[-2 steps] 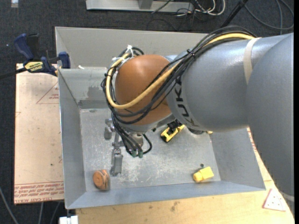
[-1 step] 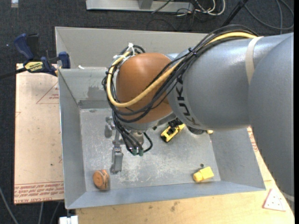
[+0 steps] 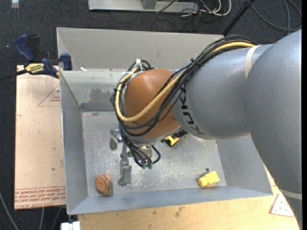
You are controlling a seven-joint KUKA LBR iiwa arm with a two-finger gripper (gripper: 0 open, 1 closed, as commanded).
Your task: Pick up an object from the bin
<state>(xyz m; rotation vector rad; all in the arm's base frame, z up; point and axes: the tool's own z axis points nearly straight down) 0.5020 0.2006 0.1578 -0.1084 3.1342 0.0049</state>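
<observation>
My gripper [image 3: 124, 175] hangs below the orange dome, low over the front left part of the bin floor. A small round brown disc-like thing [image 3: 103, 184] lies just to its left, near the front left corner, a short gap apart from it. A yellow and black thing [image 3: 173, 139] lies to the gripper's right at mid-bin, partly hidden under the arm. Nothing shows in the gripper.
A small yellow block [image 3: 208, 179] lies by the front wall at the right. The big grey arm and its cables cover the bin's right and back parts. The bin's sloped walls close in on the left and front.
</observation>
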